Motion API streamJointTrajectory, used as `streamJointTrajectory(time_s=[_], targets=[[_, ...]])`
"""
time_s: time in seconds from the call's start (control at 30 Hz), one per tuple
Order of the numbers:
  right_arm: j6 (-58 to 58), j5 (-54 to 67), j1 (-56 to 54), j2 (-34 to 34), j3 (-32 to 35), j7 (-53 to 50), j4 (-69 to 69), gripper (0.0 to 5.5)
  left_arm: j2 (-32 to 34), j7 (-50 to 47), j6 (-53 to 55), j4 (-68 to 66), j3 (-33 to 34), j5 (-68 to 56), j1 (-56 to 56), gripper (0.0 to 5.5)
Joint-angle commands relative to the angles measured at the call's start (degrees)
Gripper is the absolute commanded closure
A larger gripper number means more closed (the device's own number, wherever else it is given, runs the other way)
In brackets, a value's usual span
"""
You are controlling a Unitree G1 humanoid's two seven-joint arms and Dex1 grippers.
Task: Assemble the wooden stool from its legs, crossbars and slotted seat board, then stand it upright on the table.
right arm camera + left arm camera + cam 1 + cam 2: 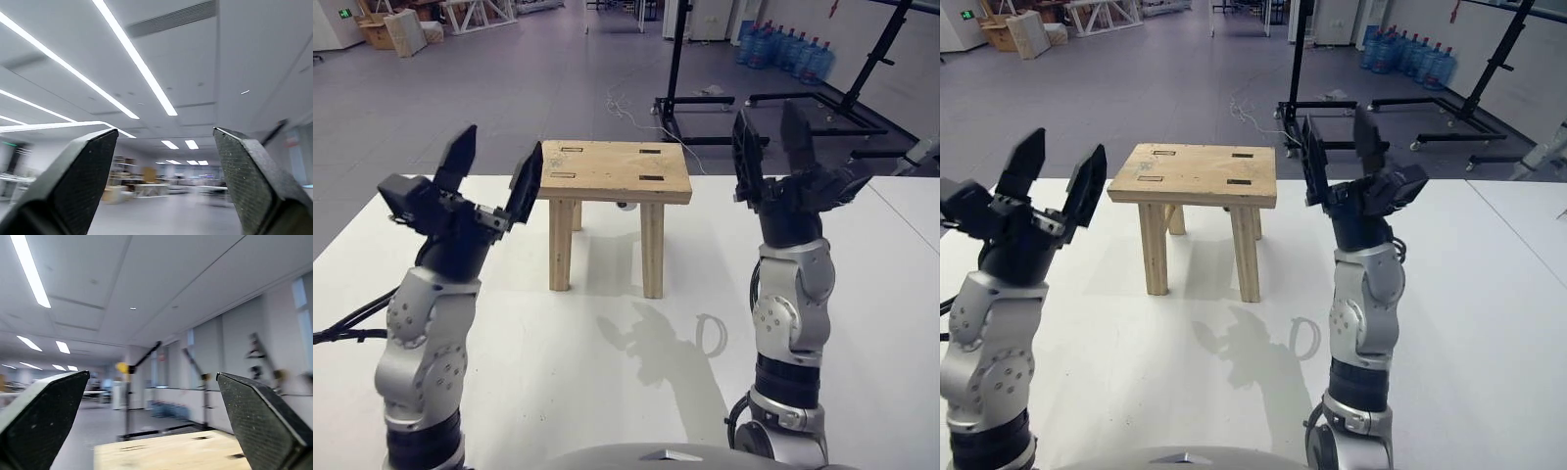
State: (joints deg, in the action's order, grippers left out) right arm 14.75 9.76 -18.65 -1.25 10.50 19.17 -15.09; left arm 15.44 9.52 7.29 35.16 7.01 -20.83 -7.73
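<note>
The wooden stool (612, 174) stands upright on the white table (558, 362), its slotted seat board (1195, 173) on top and its legs below. My left gripper (491, 168) is raised at the stool's left side, pointing upward, open, holding nothing. My right gripper (771, 137) is raised to the stool's right, also pointing up and open. In the left wrist view the seat board (171, 453) lies low between my open fingers (41, 416). The right wrist view faces the ceiling past my fingers (73, 186).
The small loop (710, 333) on the table is the shadow of my right arm's cable. Black metal frames (783, 98) and blue water bottles (783, 49) stand on the floor behind the table. A second white table (915, 206) adjoins at the right.
</note>
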Motion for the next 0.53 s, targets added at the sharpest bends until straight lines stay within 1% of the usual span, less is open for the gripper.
streamJointTrajectory(time_s=[0.03, 0.13, 0.2, 0.4, 0.53], targets=[[9.1, -9.3, 1.2, -3.4, -3.9, -7.5, 7.2, 1.93, -1.1, -5.6, -9.9, -13.9, -7.0, 19.4, -2.1, 0.72], [11.3, -9.1, 2.1, -3.8, -5.7, -8.9, 8.8, 1.93, -1.3, -7.3, -13.9, -18.6, -6.4, 23.7, -1.3, 0.72], [12.0, -8.5, 2.0, -3.3, -6.2, -9.3, 9.4, 1.93, -2.4, -7.9, -15.2, -20.0, -5.8, 23.7, -1.6, 0.72], [11.2, -5.4, 1.4, -1.8, -7.3, -8.7, 9.7, 1.93, -3.5, -9.1, -14.4, -18.2, -4.4, 24.6, -3.5, 0.72], [11.5, -3.7, 0.9, -1.0, -8.2, -7.5, 10.8, 1.93, -4.8, -9.9, -14.2, -17.2, -5.3, 26.2, -3.2, 0.72]])
